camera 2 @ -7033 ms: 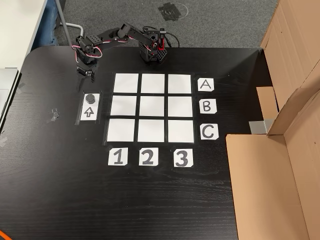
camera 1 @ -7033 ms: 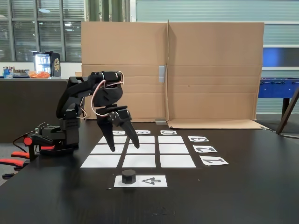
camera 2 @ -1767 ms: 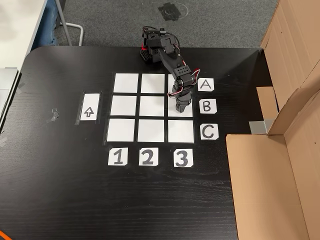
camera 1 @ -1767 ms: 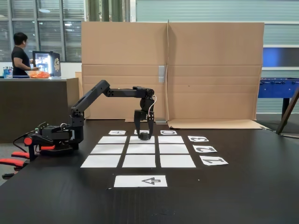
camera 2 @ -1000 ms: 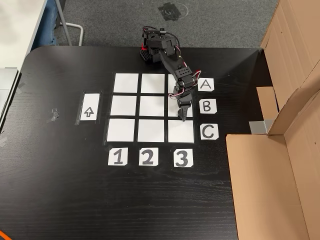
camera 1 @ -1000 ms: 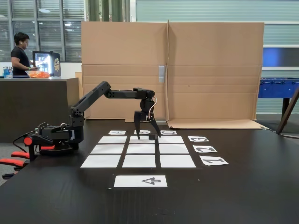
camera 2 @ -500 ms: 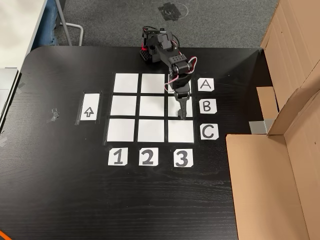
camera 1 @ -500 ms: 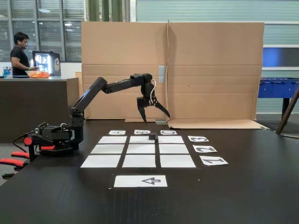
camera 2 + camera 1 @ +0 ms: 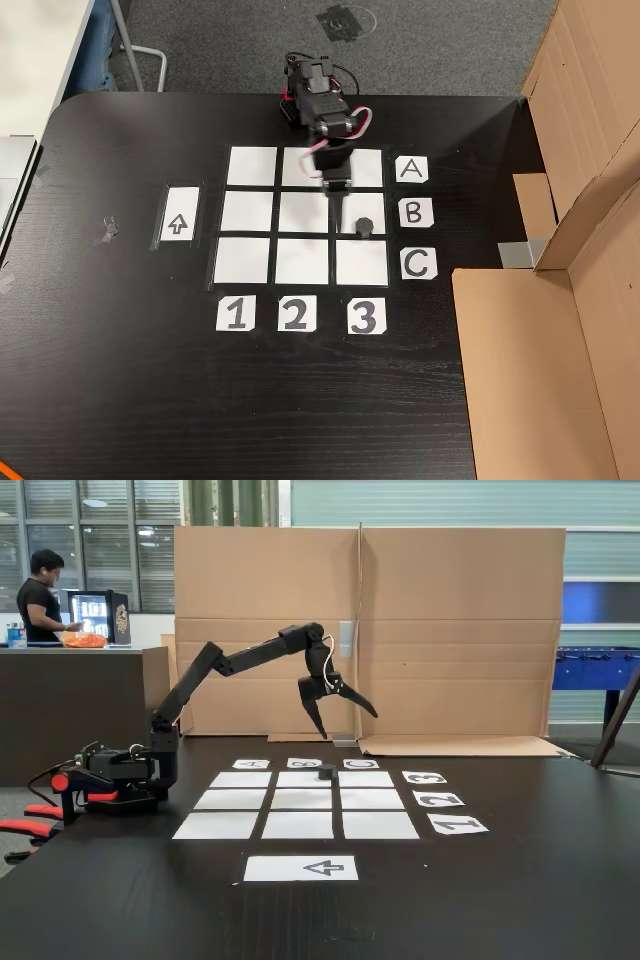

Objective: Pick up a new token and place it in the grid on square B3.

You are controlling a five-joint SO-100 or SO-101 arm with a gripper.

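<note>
The black token rests on square B3, in the row beside the "B" label and the column above the "3", near its lower edge. From the side it shows as a small puck at the right edge of the far middle square of the grid. My gripper hangs open well above the token, its jaws spread and nothing between them. From above, the gripper sits just left of the token over the grid.
A white sheet with a black arrow lies left of the grid with nothing on it. Cardboard walls stand behind the table, and a cardboard flap lies at the right. The arm's base sits at the table's left. A person stands far off.
The gripper opened, left the token on B3, then rose. Seven seconds ago the token sat on the arrow sheet.
</note>
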